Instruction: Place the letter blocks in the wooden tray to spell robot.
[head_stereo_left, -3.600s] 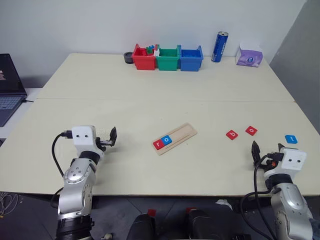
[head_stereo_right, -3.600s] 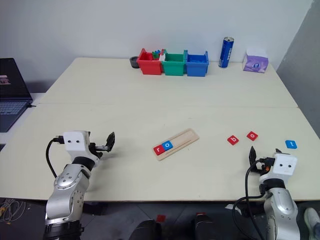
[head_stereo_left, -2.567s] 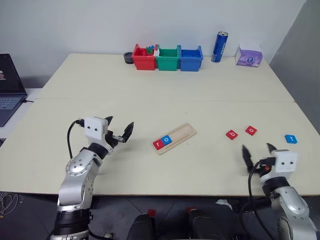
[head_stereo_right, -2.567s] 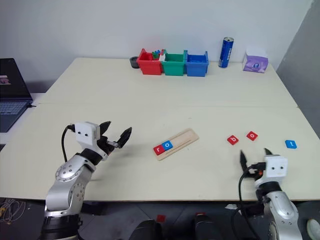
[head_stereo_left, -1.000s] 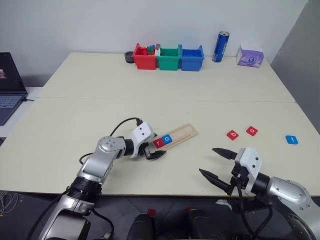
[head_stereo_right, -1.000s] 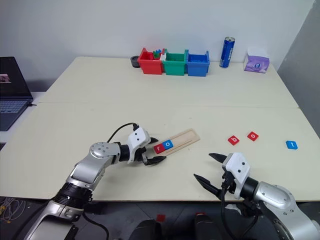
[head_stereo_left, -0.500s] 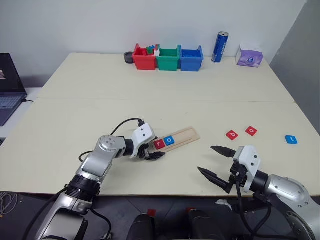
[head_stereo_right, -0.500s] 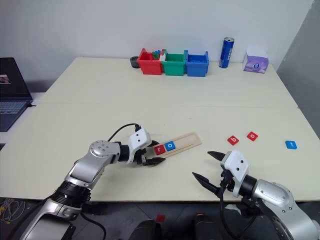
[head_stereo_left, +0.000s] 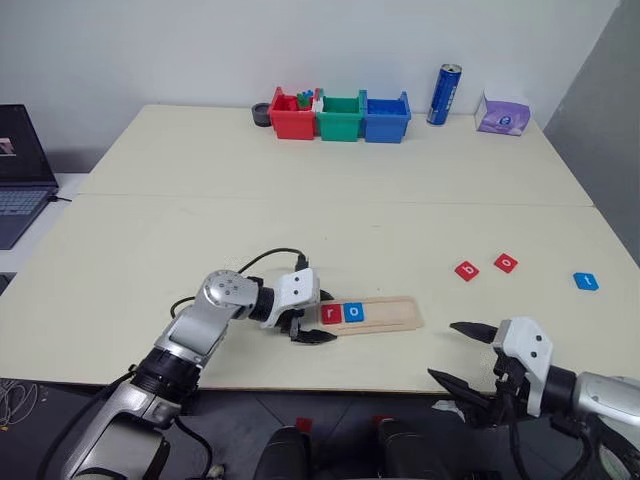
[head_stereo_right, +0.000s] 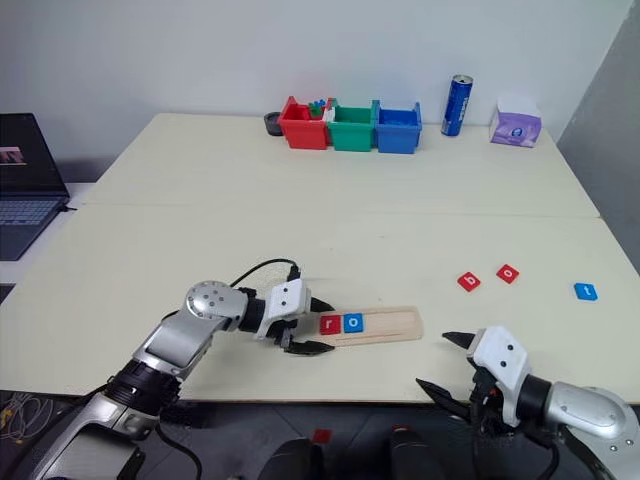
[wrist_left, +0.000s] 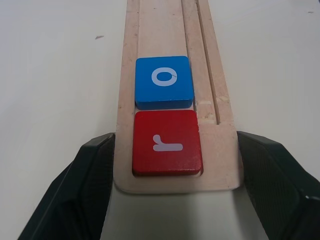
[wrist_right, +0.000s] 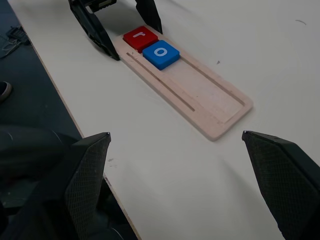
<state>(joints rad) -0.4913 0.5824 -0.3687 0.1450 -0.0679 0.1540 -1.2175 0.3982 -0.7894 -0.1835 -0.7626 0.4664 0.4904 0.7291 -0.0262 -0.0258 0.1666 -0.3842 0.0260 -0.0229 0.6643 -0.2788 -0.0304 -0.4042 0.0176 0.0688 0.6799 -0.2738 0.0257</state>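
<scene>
**Tray gripped at its end, two letters seated**

My left gripper (head_stereo_left: 303, 322) clamps the r-end of the wooden tray (head_stereo_left: 385, 313), which lies near the desk (head_stereo_left: 300, 220) front edge. Red r (wrist_left: 167, 142) and blue o (wrist_left: 164, 81) are seated. Right gripper (head_stereo_left: 462, 352): jaws spread, empty. Next I fetch the red b (head_stereo_left: 466, 270).

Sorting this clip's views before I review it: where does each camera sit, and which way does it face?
Head, both eyes: forward and down over the table; both arms show.
Left wrist: along the left pincer, shut on the wooden tray.
Right wrist: along the open right pincer, towards the tray.
Shared: all show the tray with the red r and the blue o.
</scene>
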